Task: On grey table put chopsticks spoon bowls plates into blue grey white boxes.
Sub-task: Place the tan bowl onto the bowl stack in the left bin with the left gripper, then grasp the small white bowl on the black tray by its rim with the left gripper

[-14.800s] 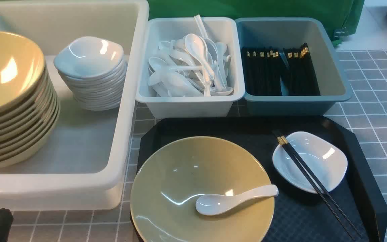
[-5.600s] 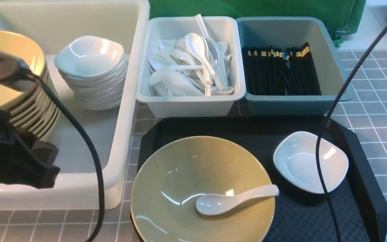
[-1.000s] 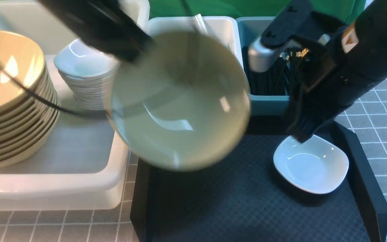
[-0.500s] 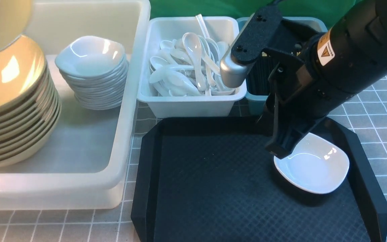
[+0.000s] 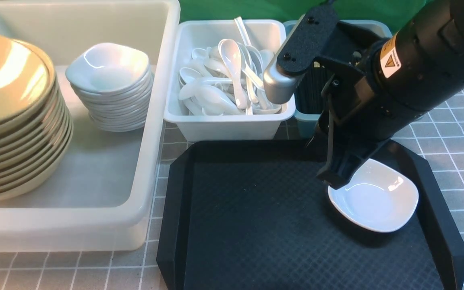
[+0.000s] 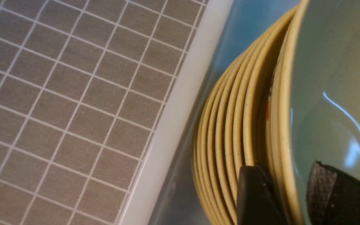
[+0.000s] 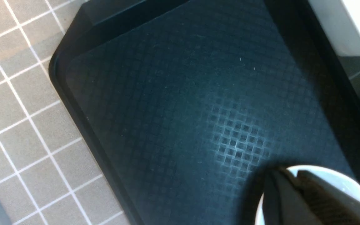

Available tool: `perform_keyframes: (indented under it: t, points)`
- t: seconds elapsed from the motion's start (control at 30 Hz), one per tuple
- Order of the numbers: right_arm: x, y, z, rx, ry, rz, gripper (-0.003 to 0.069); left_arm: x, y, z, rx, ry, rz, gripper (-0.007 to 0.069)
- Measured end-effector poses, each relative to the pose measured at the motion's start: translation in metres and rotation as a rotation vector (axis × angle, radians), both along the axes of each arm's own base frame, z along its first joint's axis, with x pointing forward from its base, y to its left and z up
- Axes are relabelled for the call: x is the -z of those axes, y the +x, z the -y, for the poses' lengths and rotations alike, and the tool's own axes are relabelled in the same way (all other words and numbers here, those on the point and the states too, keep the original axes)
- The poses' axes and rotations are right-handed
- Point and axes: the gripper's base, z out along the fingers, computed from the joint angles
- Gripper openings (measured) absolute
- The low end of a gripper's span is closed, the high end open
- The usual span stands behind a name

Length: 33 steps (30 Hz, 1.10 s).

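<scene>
A yellow bowl (image 5: 2, 76) lies tilted on top of the yellow bowl stack (image 5: 22, 161) inside the big white box (image 5: 151, 121). My left gripper (image 6: 285, 167) is open and straddles that bowl's rim (image 6: 284, 125), one finger outside and one inside, with a gap at the inner finger. It is outside the front view. My right gripper (image 5: 330, 179) is shut and empty, its tips high above the small white plate (image 5: 377, 201) on the black tray (image 5: 256, 221). In the right wrist view the right gripper (image 7: 289, 172) partly covers the plate (image 7: 339, 184).
A stack of white plates (image 5: 109, 88) stands in the big box beside the bowls. The pale box (image 5: 228, 125) holds several white spoons (image 5: 224, 88). The blue box (image 5: 308, 125) with black chopsticks (image 5: 308, 94) is mostly behind my right arm. Grey tiled table (image 5: 457, 121) surrounds them.
The yellow bowl went left off the tray and now rests on the stack. My left jaws have parted from its rim. My right gripper stays high above the white plate.
</scene>
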Motion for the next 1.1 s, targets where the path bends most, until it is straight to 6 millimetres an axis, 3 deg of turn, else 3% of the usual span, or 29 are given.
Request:
perform_keyframes:
  t: [0.07,0.17,0.3,0.37,0.43,0.47,0.53,0.57,0.63,0.67,0.7,0.77,0.9,0.97,1.0,1.1]
  points:
    - [0.000,0.000,0.000,-0.002,-0.001,0.001,0.0082,0.000,0.000,0.000,-0.006,0.008,-0.009,0.0290]
    - [0.000,0.000,0.000,-0.008,-0.003,0.003,0.0083,0.000,-0.002,-0.001,-0.038,0.017,-0.021,0.0454]
    - [0.000,0.000,0.000,-0.009,-0.004,0.003,0.0085,-0.007,-0.007,0.002,-0.056,0.020,-0.004,0.0554]
    - [0.000,0.000,0.000,-0.007,-0.003,0.003,0.0087,-0.020,-0.015,0.011,-0.066,0.016,0.047,0.0584]
    - [0.000,0.000,0.000,0.013,0.002,-0.002,0.0092,-0.047,-0.024,0.044,0.005,0.002,0.158,0.0582]
    - [0.000,0.000,0.000,0.015,0.001,-0.002,0.0093,-0.050,-0.025,0.049,0.019,-0.003,0.175,0.0580]
    - [0.000,0.000,0.001,0.037,0.008,-0.008,0.0095,-0.064,-0.024,0.085,0.161,-0.019,0.234,0.0566]
    - [-0.001,0.000,0.002,0.060,0.014,-0.014,0.0097,-0.070,-0.022,0.118,0.302,-0.052,0.256,0.0549]
    - [-0.004,-0.004,0.005,0.084,0.014,-0.024,0.0097,-0.069,-0.020,0.166,0.511,-0.093,0.234,0.0527]
    - [-0.004,-0.004,0.005,0.084,0.012,-0.026,0.0097,-0.068,-0.019,0.171,0.532,-0.098,0.225,0.0525]
    - [-0.008,-0.008,0.011,0.102,0.001,-0.024,0.0098,-0.060,-0.016,0.212,0.694,-0.115,0.172,0.0510]
    - [-0.014,-0.015,0.022,0.144,-0.021,-0.003,0.0100,-0.044,-0.009,0.256,0.829,-0.096,0.090,0.0502]
    - [-0.021,-0.029,0.048,0.255,-0.065,0.073,0.0100,-0.005,0.001,0.323,0.977,-0.032,-0.036,0.0497]
    - [-0.022,-0.044,0.070,0.334,-0.092,0.124,0.0100,0.022,0.002,0.367,1.059,0.004,-0.092,0.0496]
    - [-0.022,-0.046,0.072,0.338,-0.091,0.122,0.0100,0.024,0.002,0.371,1.068,0.009,-0.096,0.0496]
    - [-0.010,-0.070,0.098,0.394,-0.118,0.141,0.0102,0.060,0.004,0.432,1.165,0.014,-0.113,0.0496]
